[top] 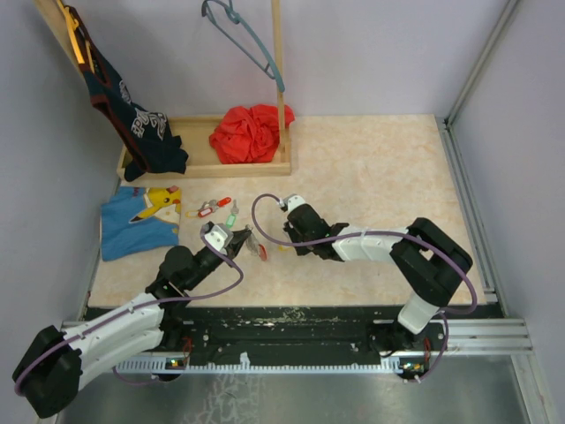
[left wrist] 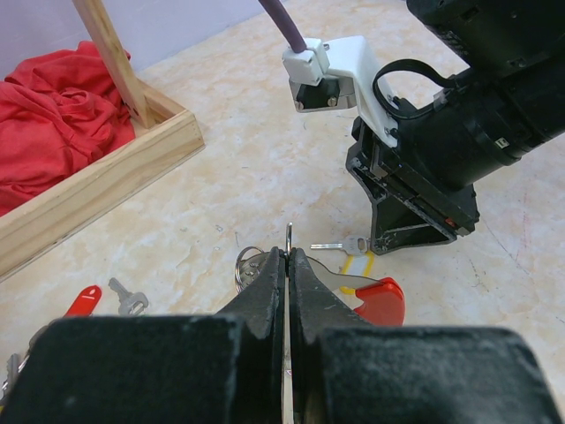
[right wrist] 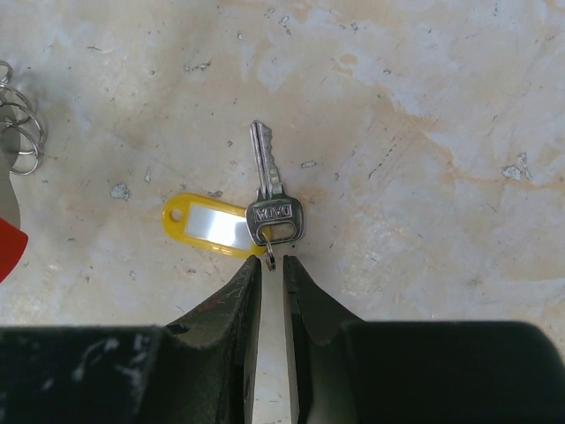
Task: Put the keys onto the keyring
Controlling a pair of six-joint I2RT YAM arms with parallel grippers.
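Note:
My left gripper (left wrist: 290, 256) is shut on a thin metal ring of the keyring (left wrist: 381, 300), whose red loop and grey metal rings (left wrist: 247, 263) stick out on either side of the jaws. In the top view it (top: 237, 238) hovers well above the table, left of the right gripper (top: 288, 242). One of the keys (right wrist: 269, 190), silver with a yellow tag (right wrist: 205, 225), lies flat on the table. My right gripper (right wrist: 272, 261) stands open by a narrow gap, with the key's small ring just between its tips, unpinched. More keys (top: 214, 208), red- and green-tagged, lie behind the left gripper.
A wooden tray (top: 203, 168) at the back left holds a red cloth (top: 250, 132). A dark garment (top: 132, 124) hangs over its left end. A blue cloth with a yellow cartoon (top: 141, 221) lies at the left edge. A grey hanger (top: 247, 35) hangs above.

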